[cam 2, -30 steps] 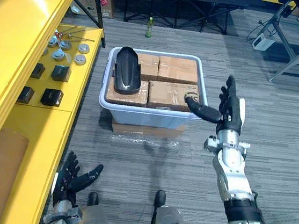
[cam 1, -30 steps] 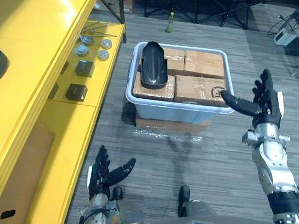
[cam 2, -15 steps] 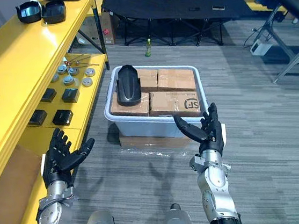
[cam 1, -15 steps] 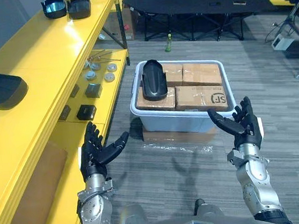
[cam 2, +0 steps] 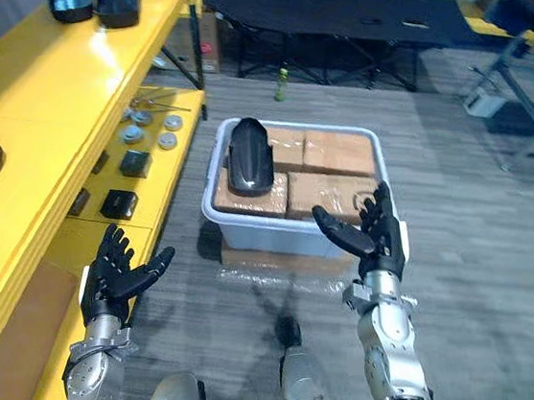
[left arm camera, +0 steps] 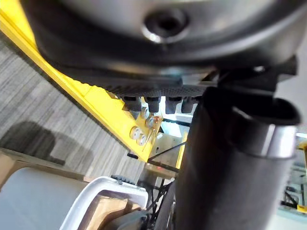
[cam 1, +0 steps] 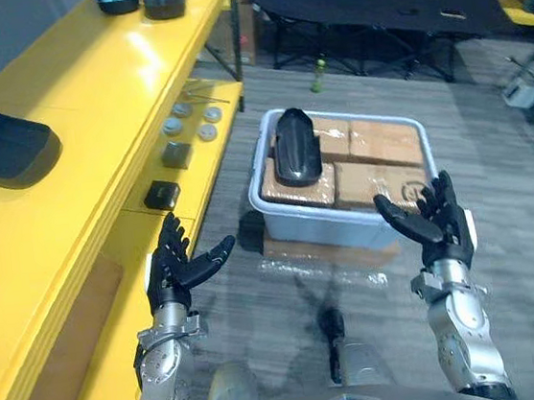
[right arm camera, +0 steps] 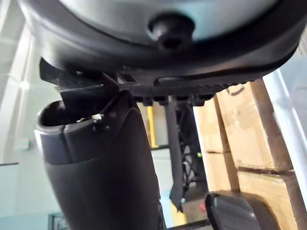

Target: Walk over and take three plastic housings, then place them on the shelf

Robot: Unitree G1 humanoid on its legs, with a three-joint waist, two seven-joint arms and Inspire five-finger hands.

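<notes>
both hands empty. left hand [cam 1: 174, 266] is raised low on the left, fingers straight and fanned apart, thumb out toward the middle, palm turned inward; it hangs in front of the edge of the yellow metal shelf [cam 1: 91, 94], touching nothing. right hand [cam 1: 436, 222] is raised on the right, fingers straight and spread, thumb pointing inward; seen from the head it overlaps the near right corner of the pale grey plastic bin [cam 1: 328, 227]; whether it touches the rim i cannot tell.

one black elongated plastic housing [cam 1: 295, 146] lies in the bin, on top of the brown cardboard boxes [cam 1: 386, 143] that fill it. it sits on the left-hand boxes, long axis running away from the robot, domed side up. the bin stands on a flat brown slab [cam 1: 316, 249] on the grey carpet floor [cam 1: 497, 183], just beside the shelf.

on the shelf's upper tier: a dark flat housing [cam 1: 1, 153] near the left edge, and two dark rounded housings [cam 2: 95, 4] side by side at the far end. lower tier: small black blocks [cam 1: 161, 194] and round metal discs [cam 1: 191, 127], well apart from the hands.

beyond the bin: a black folding cot [cam 1: 371, 9] and a green bottle [cam 1: 315, 74] on the floor.
</notes>
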